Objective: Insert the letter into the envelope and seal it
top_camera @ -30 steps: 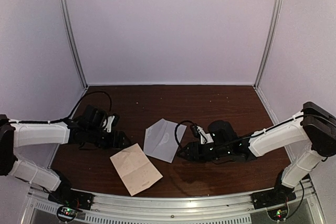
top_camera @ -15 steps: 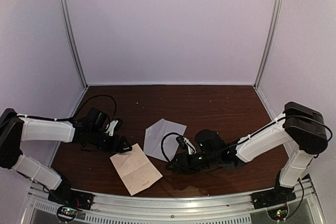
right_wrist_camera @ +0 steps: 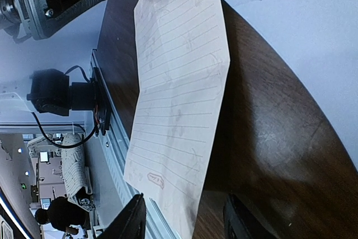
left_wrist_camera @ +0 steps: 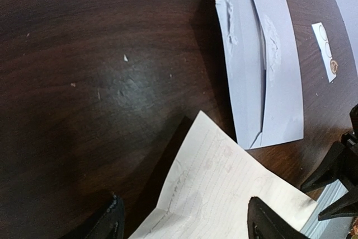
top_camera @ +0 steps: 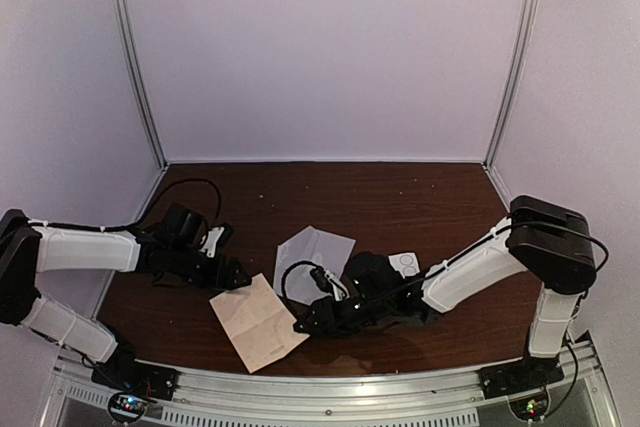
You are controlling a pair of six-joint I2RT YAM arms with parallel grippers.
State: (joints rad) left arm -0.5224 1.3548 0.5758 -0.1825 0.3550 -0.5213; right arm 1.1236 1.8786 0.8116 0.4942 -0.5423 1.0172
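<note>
Dark brown wood forms the table (top_camera: 430,197), closed in by pale lilac walls (top_camera: 320,47).

At the left, the left gripper (top_camera: 240,282) is low over the table at the far-left corner of the letter (top_camera: 258,322). In the left wrist view its jaws (left_wrist_camera: 183,202) stand apart, one finger on each side of that corner. Whether either finger touches the paper cannot be told.

The letter is a cream, lined sheet lying flat near the front edge, with its long axis running from far-left to near-right. Faint handwriting covers the sheet (right_wrist_camera: 179,82) but is too pale to read. A small reddish oval scribble sits near one end.

The right gripper (top_camera: 297,327) is at the letter's right edge. The right wrist view shows this gripper (right_wrist_camera: 184,202) spread open as well, holding nothing, with the paper's edge reaching into the gap between the fingers.

Just beyond and to the right of the letter lies the envelope (top_camera: 312,265), pale grey-white, flat on the table and partly hidden by the right arm. Its long axis runs near to far, leaning a little right at the far end. From the left wrist, the envelope (left_wrist_camera: 263,71) shows a fold or opening along that axis, with rough patches beside it and no writing. Whether the flap is open I cannot tell.

Farther right is a small white sticker strip (top_camera: 402,262) with circles on it and no legible words.
</note>
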